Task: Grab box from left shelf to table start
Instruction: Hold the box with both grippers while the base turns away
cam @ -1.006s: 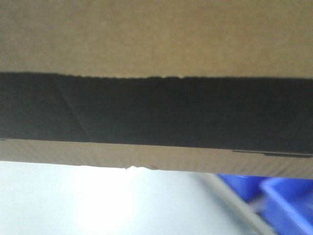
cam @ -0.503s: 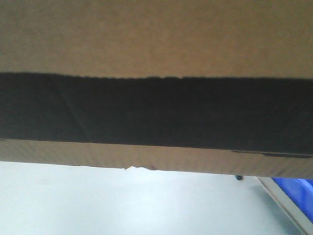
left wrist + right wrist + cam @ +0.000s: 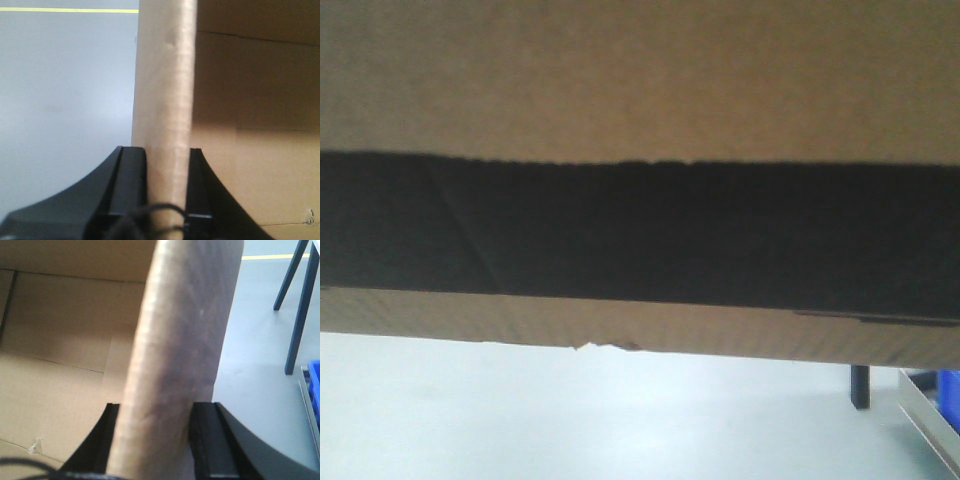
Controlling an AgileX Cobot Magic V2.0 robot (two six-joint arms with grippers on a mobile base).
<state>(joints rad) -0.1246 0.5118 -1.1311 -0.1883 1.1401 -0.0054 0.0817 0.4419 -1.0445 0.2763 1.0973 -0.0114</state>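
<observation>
spanning the view, box point(image 3: 640, 80) above grey floor point(image 3: 620, 420).

Front view, lower right: the left shelf point(image 3: 928, 412) slides toward the right edge. Its blue bin point(image 3: 950, 385) shrinks from a broad patch to a sliver. A dark post point(image 3: 860, 385) appears beside the steel rail point(image 3: 920, 405). The glare on the pale surface point(image 3: 620, 420) fades.

1. No text, number or brand can be read in any view.
2. The box point(image 3: 640, 80) shows only a black band point(image 3: 640, 235) across its brown face. The band is blurred, with no legible lettering.
3. A yellow line point(image 3: 70, 10) on the floor is a bare stripe, with no characters.
</observation>
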